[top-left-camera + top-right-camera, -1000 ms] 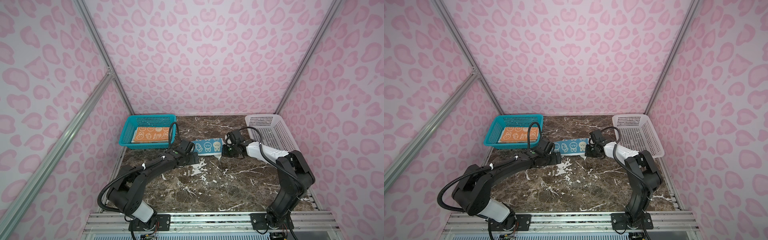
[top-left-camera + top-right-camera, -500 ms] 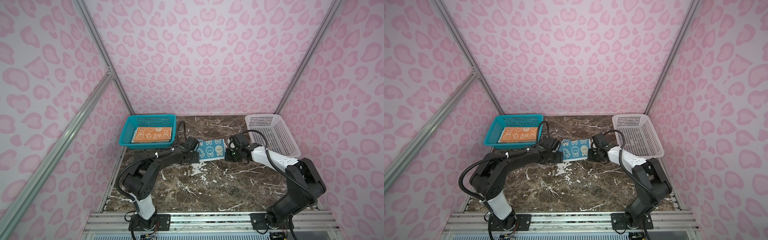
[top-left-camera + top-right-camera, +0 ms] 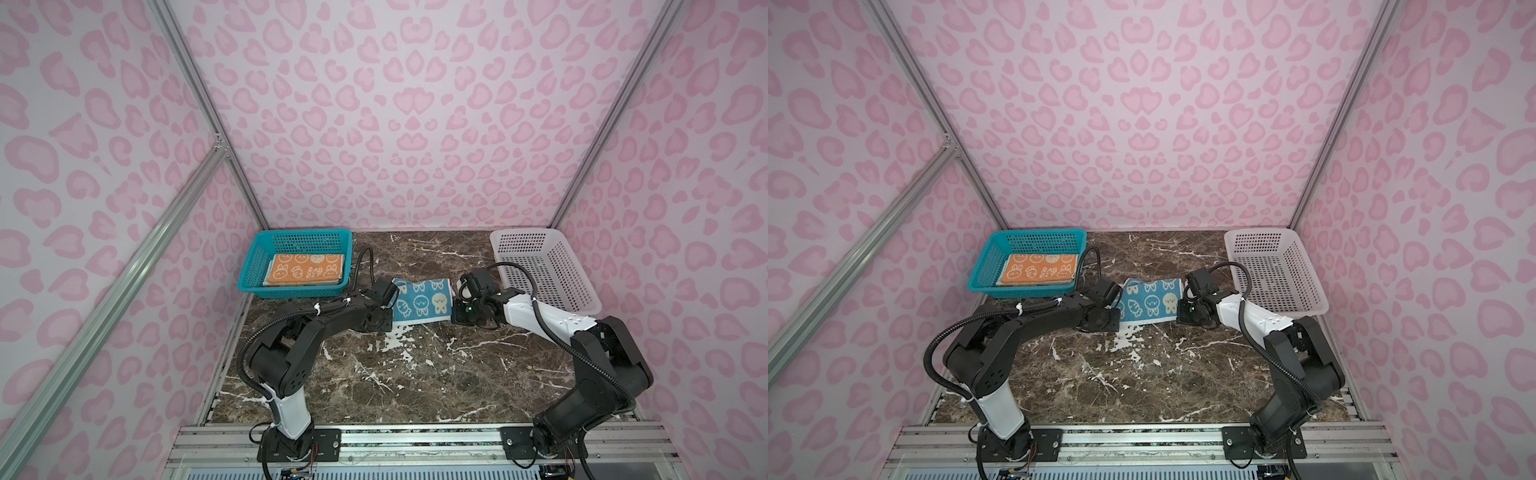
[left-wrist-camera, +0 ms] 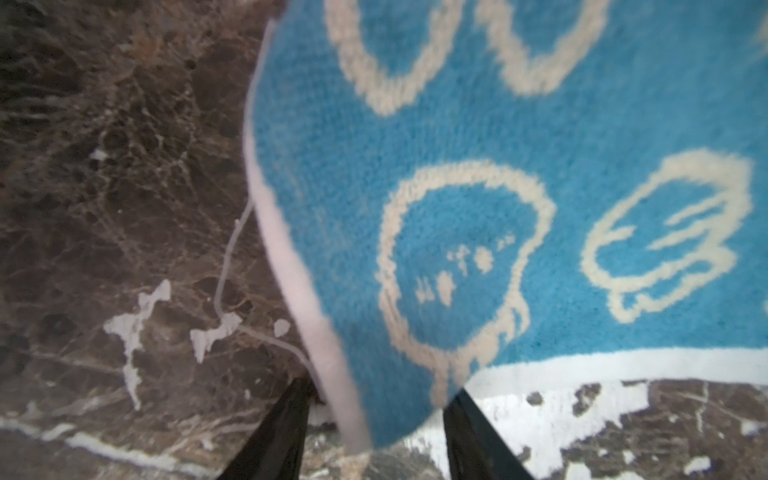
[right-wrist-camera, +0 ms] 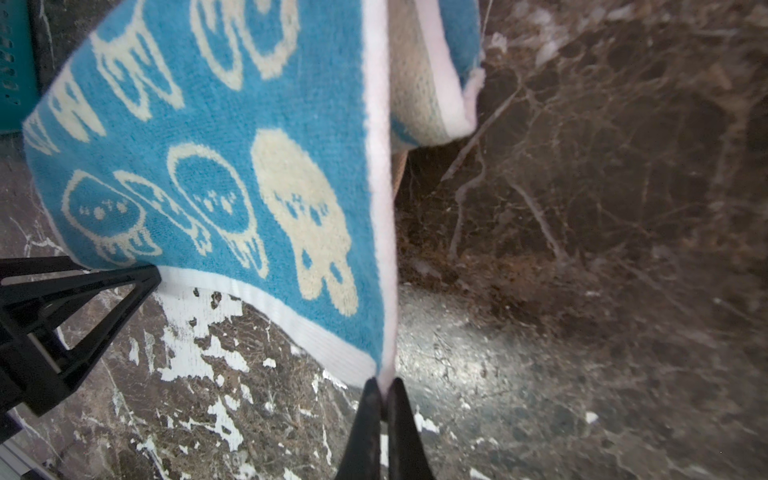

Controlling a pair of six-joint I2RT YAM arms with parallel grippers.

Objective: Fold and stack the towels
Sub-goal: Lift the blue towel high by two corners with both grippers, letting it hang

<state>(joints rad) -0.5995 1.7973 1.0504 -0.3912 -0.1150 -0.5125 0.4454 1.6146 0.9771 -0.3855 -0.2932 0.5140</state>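
Observation:
The blue towel with cream rabbit faces stretches between my two grippers at the middle of the marble table. My right gripper is shut on the towel's near right corner, and that edge is lifted off the table. My left gripper is open, one finger on each side of the towel's near left corner. The orange towel lies flat in the teal basket. No cream towel is in view.
The teal basket stands at the back left, close behind my left arm. A white basket stands at the back right beside my right arm. Pink patterned walls close in three sides.
My right gripper has come slightly nearer the front with the blue towel, which now shows more of its face. My left gripper has moved in onto the left corner and its jaws have narrowed.

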